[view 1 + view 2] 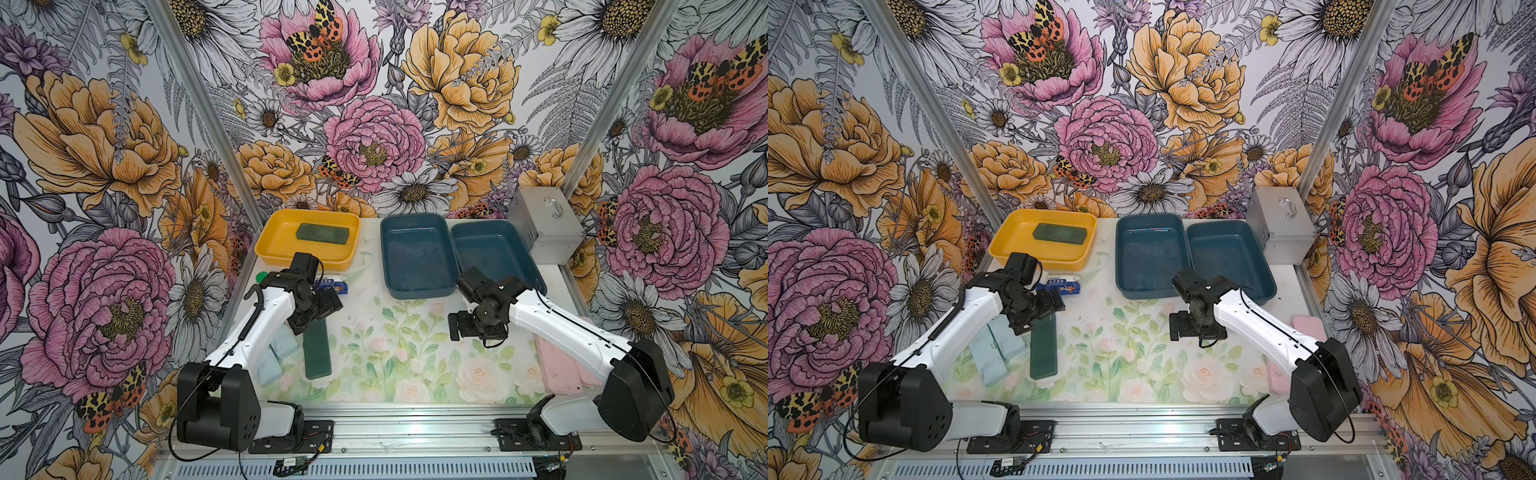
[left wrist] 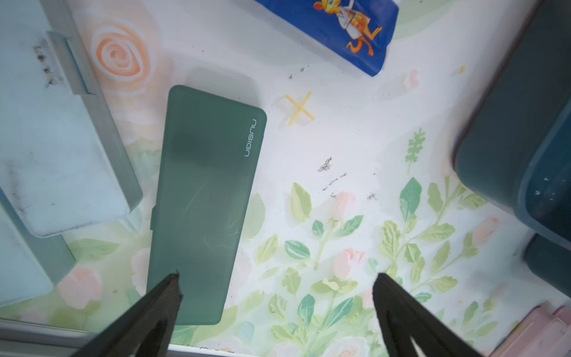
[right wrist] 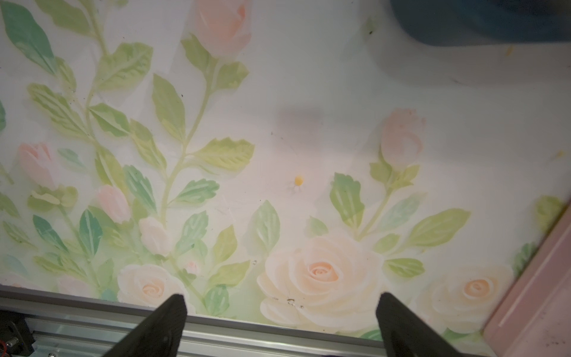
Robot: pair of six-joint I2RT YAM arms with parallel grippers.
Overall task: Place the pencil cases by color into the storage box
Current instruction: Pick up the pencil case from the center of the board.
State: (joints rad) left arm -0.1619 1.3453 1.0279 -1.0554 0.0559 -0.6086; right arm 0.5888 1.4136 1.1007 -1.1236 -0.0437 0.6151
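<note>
1. Left arm reaches forward and inward from its near-left base with the wrist pitched down. The left gripper hovers above the tabletop, fingers spread wide with nothing between them.
2. A dark green pencil case lies flat on the tabletop, its far end under that wrist. In the left wrist view one finger overlaps the corner of the case's end away from the "nusign" lettering. The other finger is over bare tabletop, so the case sits off to one side of the gap. There is no contact.
3. The case's long axis runs front-to-back, lettered end toward the trays, roughly square to the line between the fingertips.
4. Right arm reaches in from its near-right base with the wrist down. The right gripper has its fingers wide apart and empty over bare tabletop.
5. The second dark green pencil case lies flat in the yellow tray, long axis running left-right across it.
6. Two pale blue pencil cases sit just left of the first green one, partly under the left forearm. They touch or overlap; can't tell which.
7. The pink pencil cases lie under the right forearm, long axis front-to-back, well apart from the right fingers.
8. Two dark blue tubs sit side by side at the back, right of the yellow tray.
</note>
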